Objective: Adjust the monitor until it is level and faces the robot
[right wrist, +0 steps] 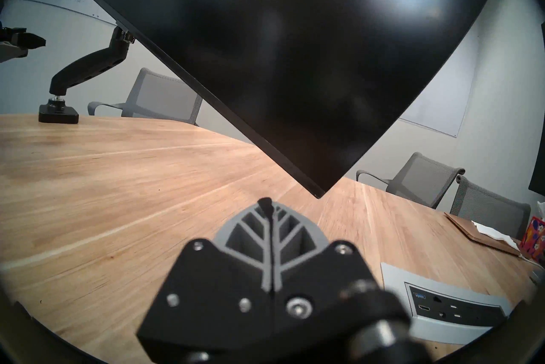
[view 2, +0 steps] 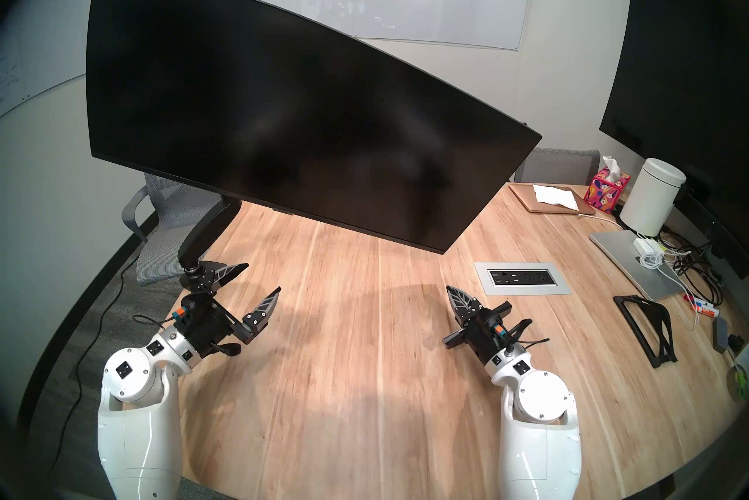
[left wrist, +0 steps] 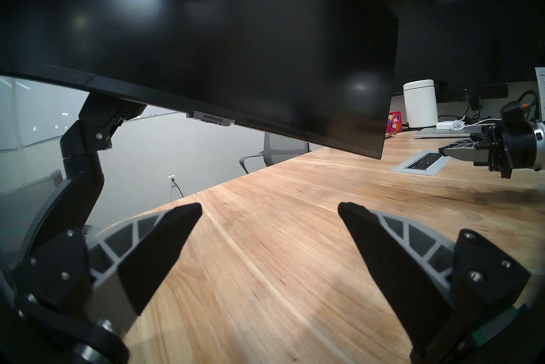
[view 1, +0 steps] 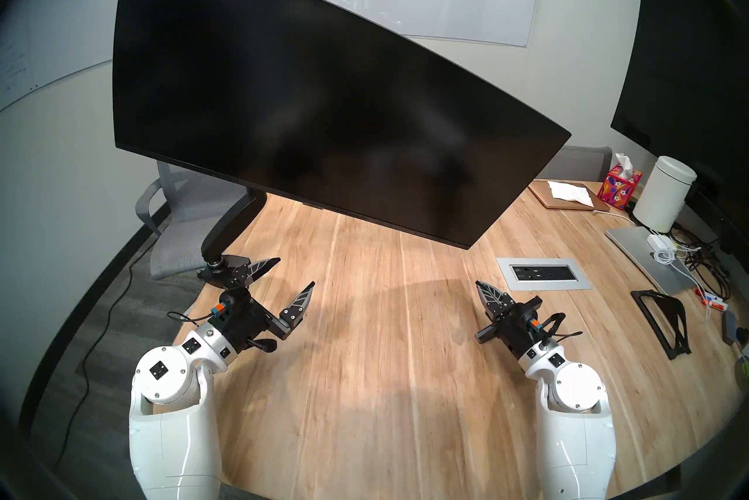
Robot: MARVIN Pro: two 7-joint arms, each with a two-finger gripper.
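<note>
The monitor (view 1: 308, 102) hangs on its arm mount (view 1: 227, 227) above the tabletop (view 1: 364, 365), steeply tilted with its right corner dipping toward the power outlet panel (view 1: 543, 274), so levelling appears not yet begun. Below the monitor, touching nothing, the left gripper (view 1: 289, 278) has its jaws spread wide and empty, while the right gripper (view 1: 488, 294) has its jaws pressed together on nothing.

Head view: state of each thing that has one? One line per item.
monitor: screen dark, tilted, its right end low, nothing gripping it
left gripper: open, empty, above the table
right gripper: shut, empty, below the monitor's low corner
tissue box: open, a tissue sticking out
laptop: lid shut
white canister: upright, lid on
</note>
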